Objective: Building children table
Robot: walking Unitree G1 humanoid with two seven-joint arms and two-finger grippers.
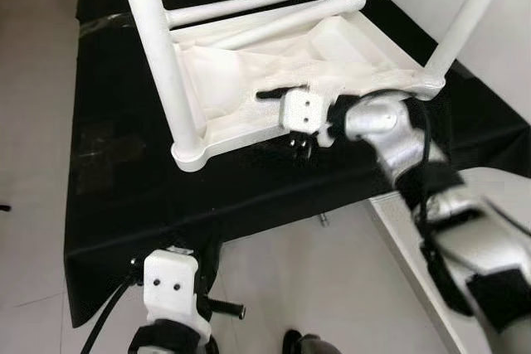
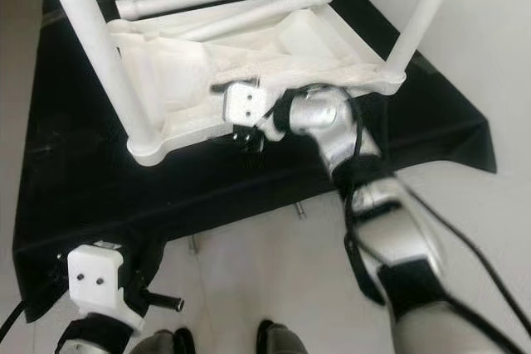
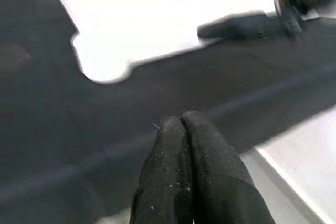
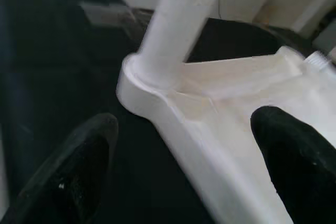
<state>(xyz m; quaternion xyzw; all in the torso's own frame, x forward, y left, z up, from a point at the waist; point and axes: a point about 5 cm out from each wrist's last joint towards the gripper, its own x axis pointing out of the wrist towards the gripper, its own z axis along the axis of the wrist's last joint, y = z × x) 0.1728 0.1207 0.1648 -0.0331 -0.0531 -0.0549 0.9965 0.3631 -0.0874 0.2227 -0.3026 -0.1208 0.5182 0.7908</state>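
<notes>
Right wrist view: right gripper, fingers spread astride the tabletop rim at frame centre, should close squarely before lifting.

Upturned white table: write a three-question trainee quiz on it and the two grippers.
1. True or false: the right gripper has its fingers spread around the tabletop's near edge.
2. How many legs stand fitted upright on the upturned white table: A one, B two, C four?
3. Fill in: the loose legs lie on the table's ____ side.

Key:
1. True.
2. B; one at the near left corner, one at the right.
3. Far. The left gripper, fingers together, hangs before the black cloth.
</notes>
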